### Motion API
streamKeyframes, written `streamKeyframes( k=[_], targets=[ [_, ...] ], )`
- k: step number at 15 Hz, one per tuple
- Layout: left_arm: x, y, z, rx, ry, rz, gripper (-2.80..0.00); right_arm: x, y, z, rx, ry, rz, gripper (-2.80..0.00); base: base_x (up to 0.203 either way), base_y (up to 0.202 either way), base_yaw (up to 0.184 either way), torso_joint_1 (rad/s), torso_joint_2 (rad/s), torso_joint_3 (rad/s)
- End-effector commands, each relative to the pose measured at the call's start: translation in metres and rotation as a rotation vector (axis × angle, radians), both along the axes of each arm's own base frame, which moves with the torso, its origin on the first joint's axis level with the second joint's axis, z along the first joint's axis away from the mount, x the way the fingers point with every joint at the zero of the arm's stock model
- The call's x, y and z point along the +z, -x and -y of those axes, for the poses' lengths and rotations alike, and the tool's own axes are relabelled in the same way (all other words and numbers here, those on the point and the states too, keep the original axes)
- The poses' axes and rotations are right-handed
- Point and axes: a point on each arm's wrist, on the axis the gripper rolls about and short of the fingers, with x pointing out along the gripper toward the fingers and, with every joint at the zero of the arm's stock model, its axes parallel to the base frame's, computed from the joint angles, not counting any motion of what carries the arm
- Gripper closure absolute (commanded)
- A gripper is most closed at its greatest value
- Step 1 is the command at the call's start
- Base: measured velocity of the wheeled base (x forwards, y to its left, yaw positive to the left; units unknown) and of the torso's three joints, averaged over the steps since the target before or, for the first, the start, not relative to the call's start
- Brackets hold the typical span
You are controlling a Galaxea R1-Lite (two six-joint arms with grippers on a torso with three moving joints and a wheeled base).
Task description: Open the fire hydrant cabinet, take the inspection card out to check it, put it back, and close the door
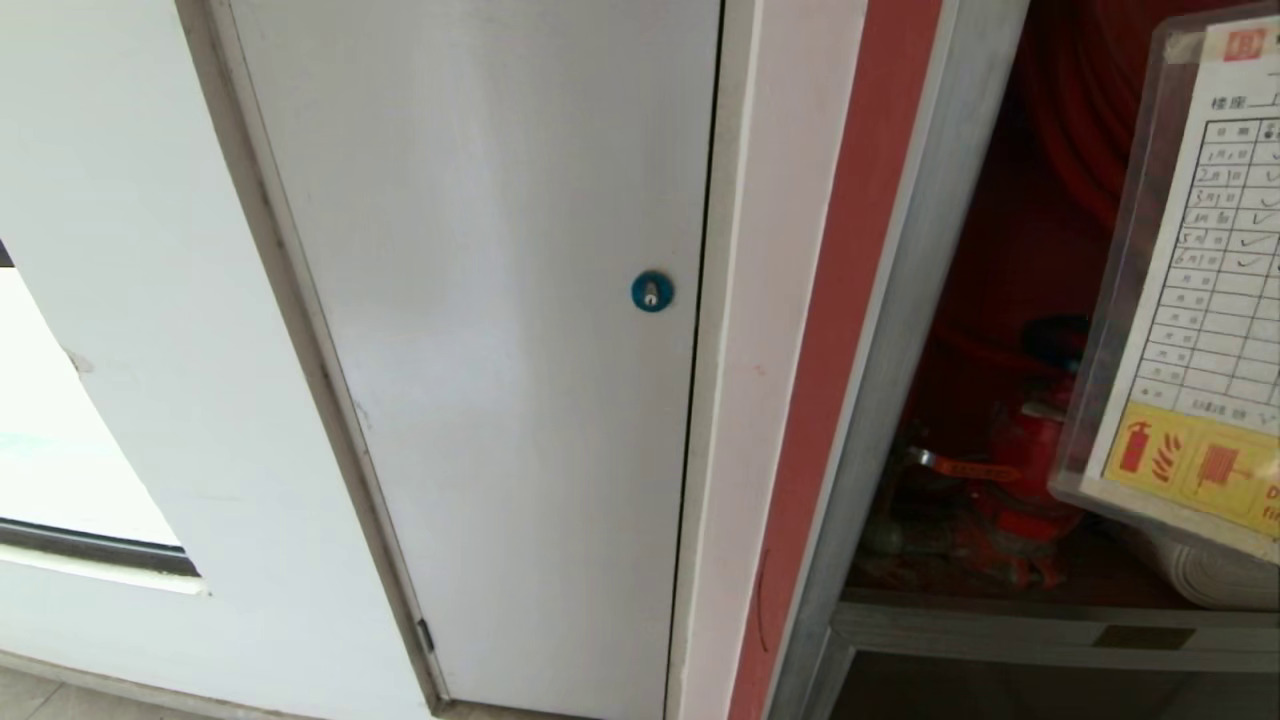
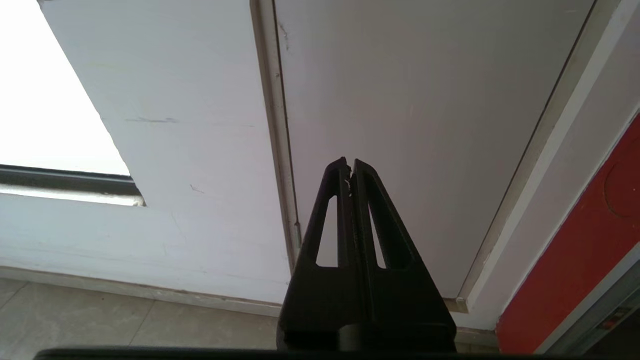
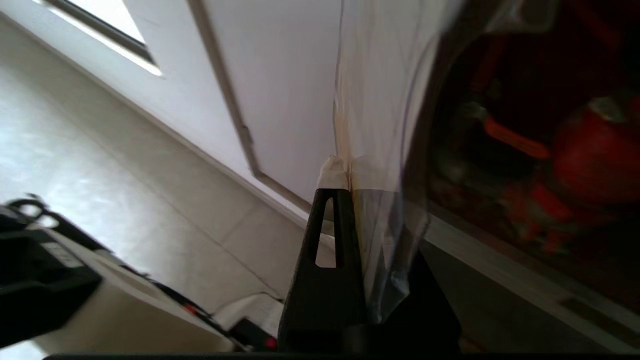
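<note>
1. Clear plastic sleeved the inspection card (image 1: 1195, 300), which hung tilted at the right edge of the head view in front of the open fire hydrant cabinet (image 1: 905, 330). The card bore a ruled table with handwritten dates and tick marks in its upper rows, printed characters above it too small to read, a small red logo at the top, and a yellow strip at the bottom with red pictograms of an extinguisher with flames and a hose reel.
2. Inside the red-lined cabinet sat a red hydrant valve (image 1: 1020, 470), with red coiled hose above it and a white rolled hose (image 1: 1215, 580) low on the right, partly behind the card.
3. The cabinet's brushed-aluminium frame stood beside a red strip of wall; to its left was a plain white panel (image 1: 500, 350) with a blue round lock (image 1: 652, 291). A bright window opening (image 1: 60, 450) was cut into the white wall at far left, and pale floor tiles ran below.
4. The right gripper (image 3: 350, 192) was clamped on the card's clear sleeve (image 3: 380, 150) at a taped edge, fingers pressed together on the plastic, held up in front of the cabinet interior. The arm was out of the head view.
5. The left gripper (image 2: 349, 165) pointed at the lower part of the white panel, its fingers together on nothing.
</note>
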Motion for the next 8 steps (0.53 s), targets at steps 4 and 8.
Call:
streamKeyframes(
  k=[4,8],
  targets=[
    [-0.002,0.000,0.000,0.000,0.000,-0.006,0.00,-0.003,-0.015,-0.002,-0.167,0.250,0.033,0.00,0.000,0.000,0.000,0.000,0.00,0.000],
    [-0.002,0.000,0.000,0.000,0.000,-0.006,0.00,-0.006,-0.043,0.007,-0.377,0.440,0.001,0.00,0.000,0.000,0.000,0.000,0.00,0.000]
  ],
)
